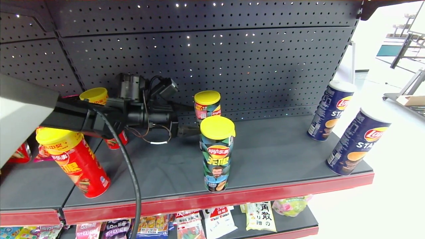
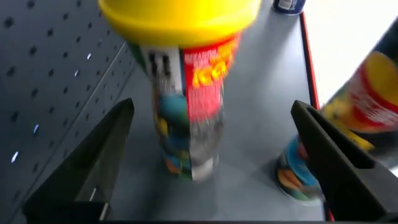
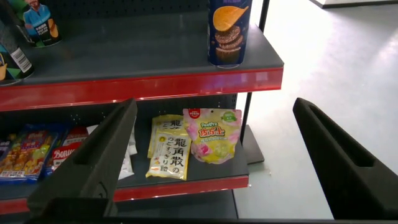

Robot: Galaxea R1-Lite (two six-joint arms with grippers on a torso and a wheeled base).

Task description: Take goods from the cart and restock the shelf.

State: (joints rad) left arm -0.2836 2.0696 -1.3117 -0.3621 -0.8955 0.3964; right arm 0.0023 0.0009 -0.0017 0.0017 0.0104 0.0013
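The left gripper [image 1: 193, 119] sits at the back of the shelf [image 1: 272, 149], its fingers [image 2: 106, 149] spread wide on either side of the yellow-lidded can [image 2: 189, 99]. This can stands upright near the pegboard [image 1: 232, 59], directly behind a matching can [image 1: 217, 152] at the front edge. No contact is visible, so it is judged to be standing unsupported, set deep to form a front-to-back row. The right gripper [image 3: 214, 107] hangs below shelf level, fingers fully apart and empty, facing the snack bags [image 3: 211, 134] on the lower shelf.
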